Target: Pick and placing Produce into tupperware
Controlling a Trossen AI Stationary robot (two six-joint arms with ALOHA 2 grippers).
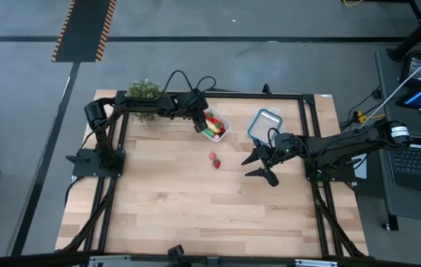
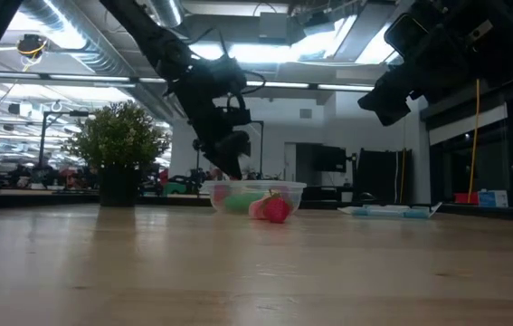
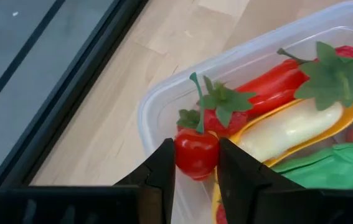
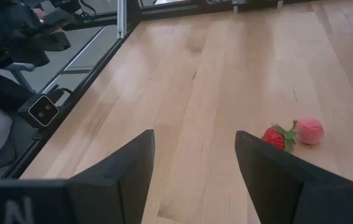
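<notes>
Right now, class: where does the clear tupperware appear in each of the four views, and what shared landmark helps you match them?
High view: tupperware upper centre, under the left gripper.
Low view: centre, beyond the table's middle.
Left wrist view: fills the right side, produce inside.
Right wrist view: not in it.
Shared landmark: the potted plant, beside it in the high and low views.
</notes>
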